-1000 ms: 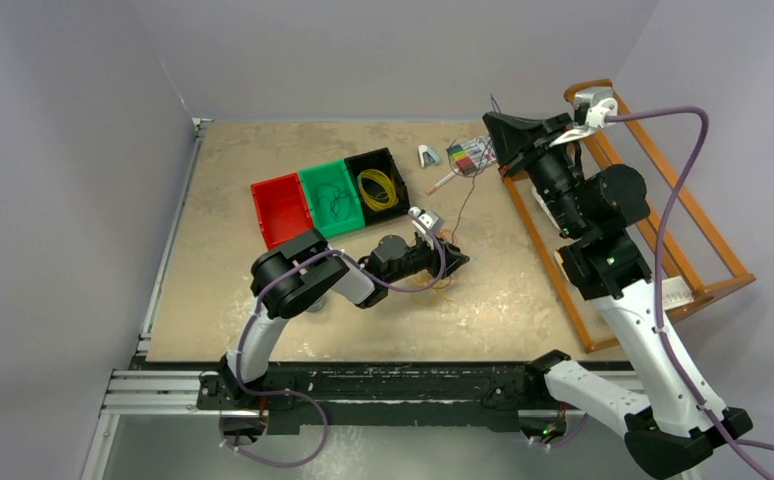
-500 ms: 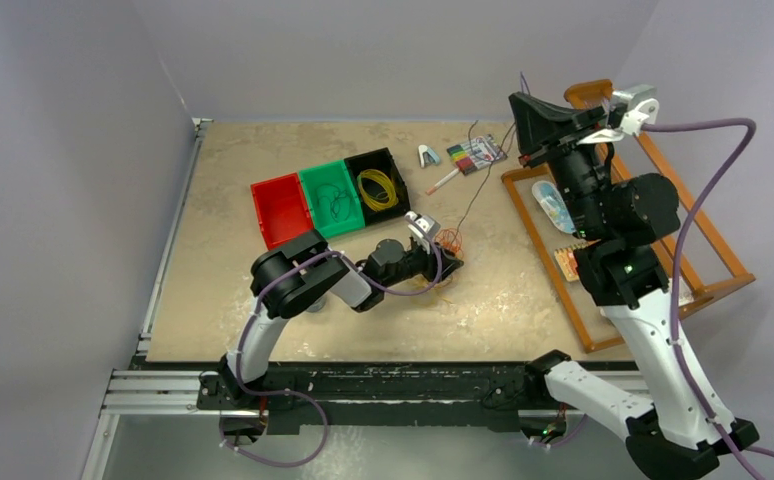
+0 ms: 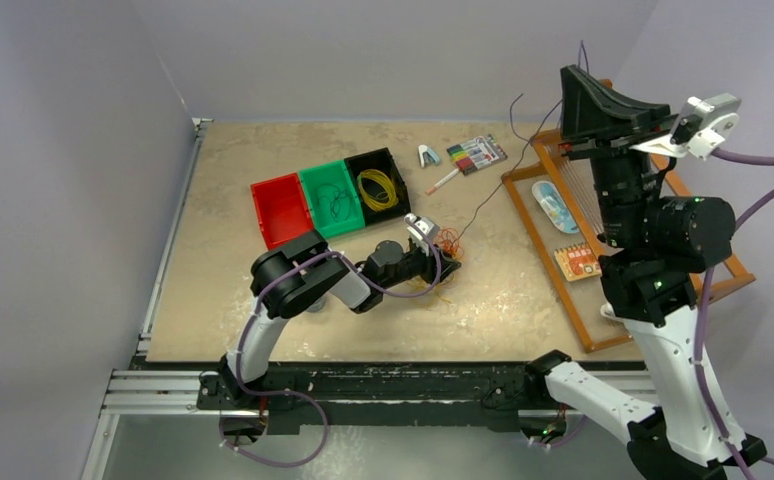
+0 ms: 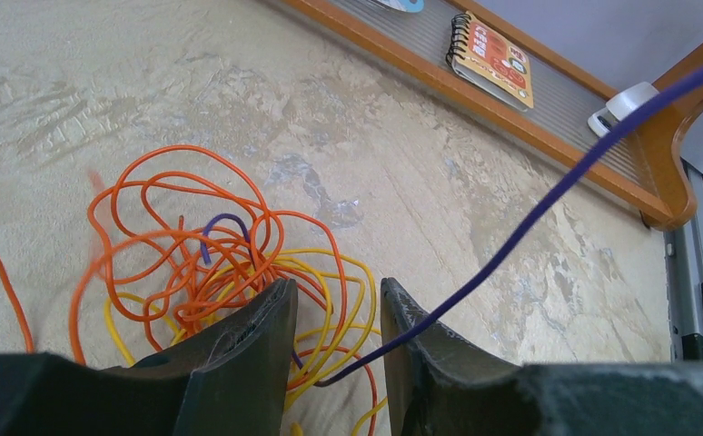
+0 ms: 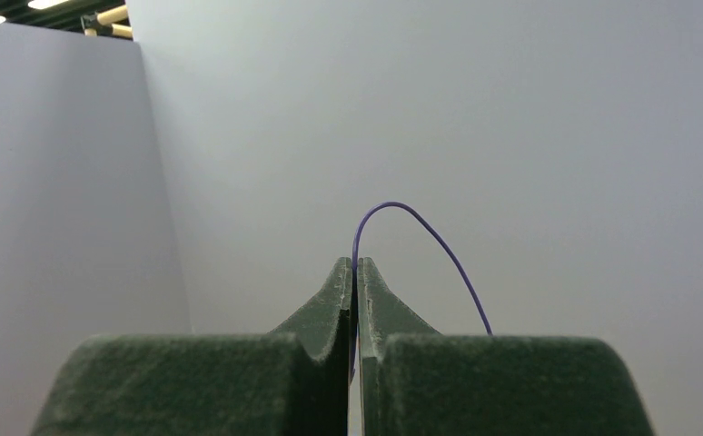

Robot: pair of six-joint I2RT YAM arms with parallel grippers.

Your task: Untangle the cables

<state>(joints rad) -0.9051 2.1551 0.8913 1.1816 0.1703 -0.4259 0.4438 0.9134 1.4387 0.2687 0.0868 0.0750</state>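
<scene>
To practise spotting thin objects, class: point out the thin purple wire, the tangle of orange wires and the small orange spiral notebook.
Thin purple wire [image 4: 548, 204]: left wrist view, taut middle stretch.
Tangle of orange wires [image 4: 230, 259]: left wrist view, dense centre.
Small orange spiral notebook [image 4: 498, 56]: left wrist view, cover's middle.

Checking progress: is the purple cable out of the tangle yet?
No, in it: pinched in the right gripper, the purple cable runs into the orange-yellow tangle.

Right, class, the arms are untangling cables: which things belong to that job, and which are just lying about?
Job: purple cable, the right pincer gripping it, orange-yellow tangle, left pincer, yellow coil.
Lying about: marker pack, loose pen, notebook, wooden tray.
</scene>
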